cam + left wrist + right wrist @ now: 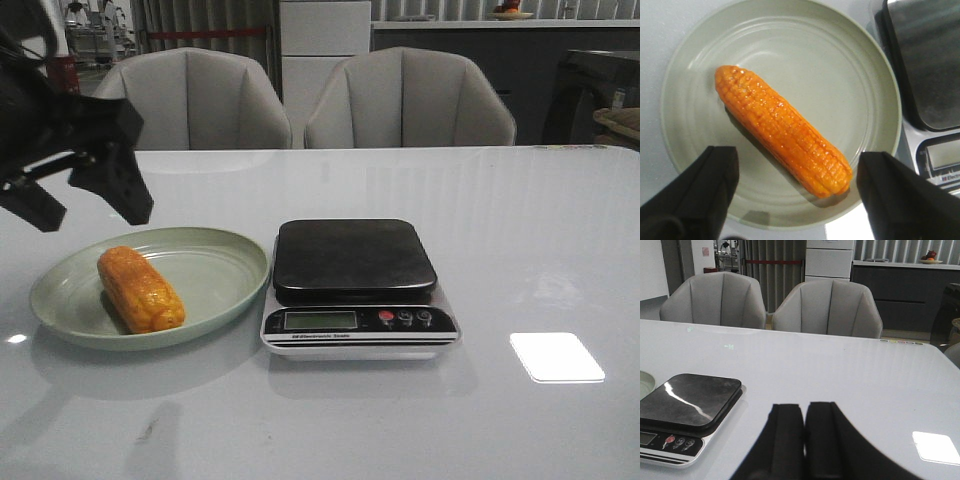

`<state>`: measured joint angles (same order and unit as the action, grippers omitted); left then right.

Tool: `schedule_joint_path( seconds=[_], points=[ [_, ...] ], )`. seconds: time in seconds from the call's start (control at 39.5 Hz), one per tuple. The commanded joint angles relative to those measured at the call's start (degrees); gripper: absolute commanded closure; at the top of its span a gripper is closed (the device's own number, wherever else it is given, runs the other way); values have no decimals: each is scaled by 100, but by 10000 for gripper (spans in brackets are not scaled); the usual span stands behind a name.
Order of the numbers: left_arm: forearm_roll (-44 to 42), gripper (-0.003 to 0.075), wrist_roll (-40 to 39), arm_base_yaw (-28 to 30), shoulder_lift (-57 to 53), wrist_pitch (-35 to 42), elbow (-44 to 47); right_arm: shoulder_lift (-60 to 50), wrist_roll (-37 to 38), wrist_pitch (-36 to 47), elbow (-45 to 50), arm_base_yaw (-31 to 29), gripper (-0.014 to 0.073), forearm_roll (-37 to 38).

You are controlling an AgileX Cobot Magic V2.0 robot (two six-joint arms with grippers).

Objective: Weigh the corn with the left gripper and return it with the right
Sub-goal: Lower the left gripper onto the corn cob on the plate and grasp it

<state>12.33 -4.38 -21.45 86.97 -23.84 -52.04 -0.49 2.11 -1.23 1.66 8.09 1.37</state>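
While the corn point(140, 289) lies untouched on the plate point(215, 268), nothing of the weighing looks done yet. From the front, the plate sits at about nine o'clock from the scale point(357, 287), just beside it, and the cob rests on the plate's left half, its long axis running from about eleven o'clock to five o'clock. The scale's dark platform is bare.

The left claw point(82, 197) hangs above the plate's left half, apart from the cob, with its fingers spread wide. In the left wrist view the two black fingers point(705, 185) stand on either side of the cob's nearer end, not touching it, so I judge the first pickup is being lined up.

The right claw point(804, 440) shows only in its own wrist view, its fingers pressed together and holding nothing, high over the bench point(520, 230) at about three o'clock from the scale.

Left to do, by my reading: grip the cob, carry it onto the scale, release it, then have the right claw bring it back to the plate.
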Motion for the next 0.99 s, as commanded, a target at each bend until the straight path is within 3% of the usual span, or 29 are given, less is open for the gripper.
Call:
schedule_joint_path(
  seconds=[0.0, 0.63, 0.79, 0.96],
  points=[
    [98, 175, -107, -35, 288, -29, -489, -111, -12, 443, 40, -34, 438, 68],
    [98, 202, -295, -35, 1908, -421, -1575, -111, -12, 443, 40, -34, 438, 68],
    [98, 300, -295, -35, 2086, -466, -1797, -111, -12, 443, 40, -34, 438, 68],
    [98, 518, -237, -72, 2085, -653, -2213, -111, -12, 443, 40, -34, 438, 68]
  ],
)
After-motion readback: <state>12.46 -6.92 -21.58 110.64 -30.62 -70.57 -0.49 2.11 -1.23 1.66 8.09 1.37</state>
